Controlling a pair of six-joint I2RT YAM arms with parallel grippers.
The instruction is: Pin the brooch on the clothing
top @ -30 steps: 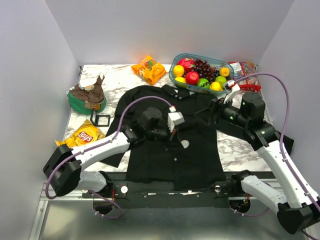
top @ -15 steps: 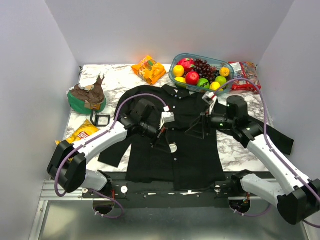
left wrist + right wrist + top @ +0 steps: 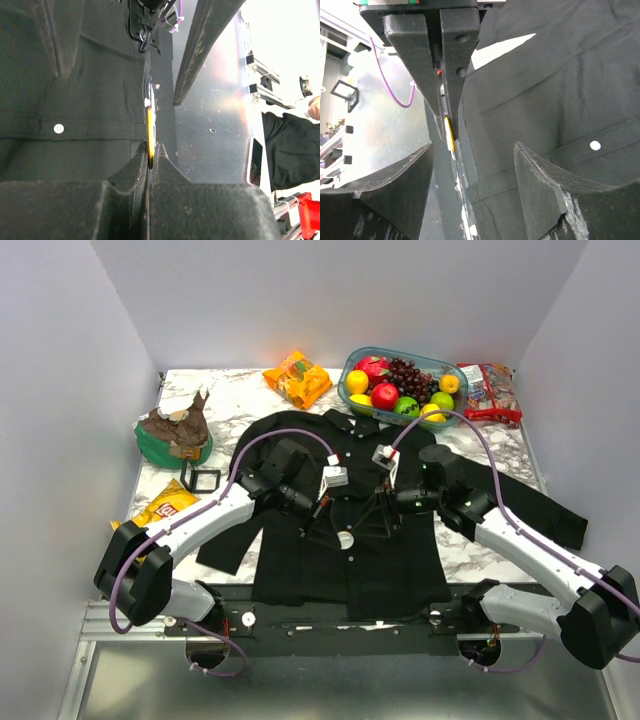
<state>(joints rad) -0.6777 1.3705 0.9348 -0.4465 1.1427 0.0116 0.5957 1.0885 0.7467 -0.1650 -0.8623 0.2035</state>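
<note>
The left end effector (image 3: 148, 150) clenches the brooch (image 3: 149, 131) edge-on at its tips; the right end effector (image 3: 472, 147) gapes opposite. The brooch is likely light, stiff and slippery, so hold it by the rim. The shirt (image 3: 75, 100) beneath looks limp.

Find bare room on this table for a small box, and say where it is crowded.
The table is bare at back left, between the green bowl and the orange snack bag. Crowded: shirt across the middle, fruit tub at back right.
</note>
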